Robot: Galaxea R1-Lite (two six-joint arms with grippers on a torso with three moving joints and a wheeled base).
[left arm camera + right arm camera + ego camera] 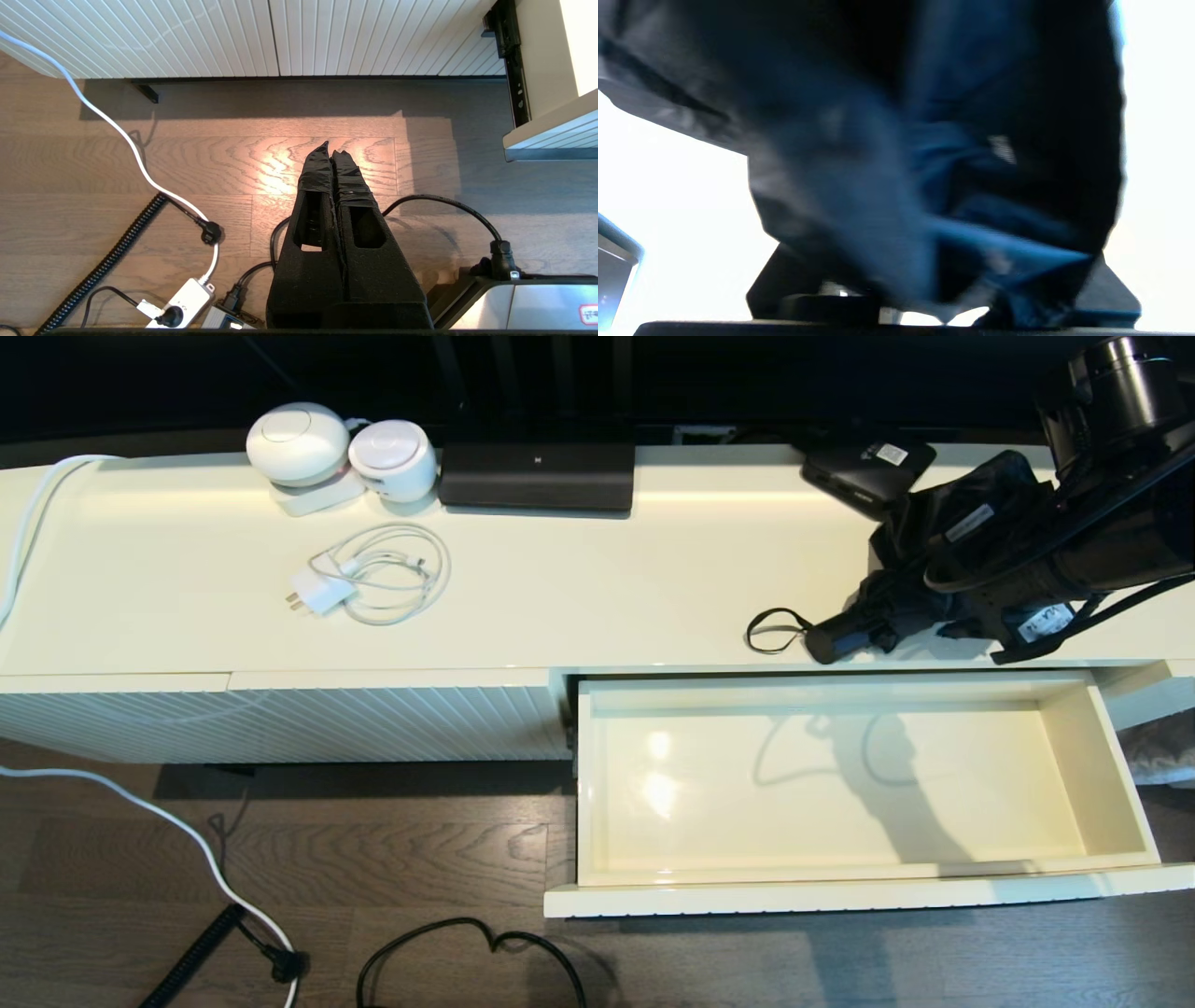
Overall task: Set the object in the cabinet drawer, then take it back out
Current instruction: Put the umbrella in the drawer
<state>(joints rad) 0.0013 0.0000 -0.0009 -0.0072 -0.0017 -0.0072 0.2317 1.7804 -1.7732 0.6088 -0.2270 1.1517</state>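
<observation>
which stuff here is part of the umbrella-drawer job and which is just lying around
Part of the job:
- umbrella, on the cabinet top at the right gripper
- open drawer

Just lying about:
- white charger and cable
- two white round devices
- wide black device
- black box with white label
- left gripper, parked above the floor

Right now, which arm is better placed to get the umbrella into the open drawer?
Right. The right gripper is already at the umbrella on the cabinet top, directly behind the open, empty drawer. The left gripper hangs shut over the floor, away from both.
</observation>
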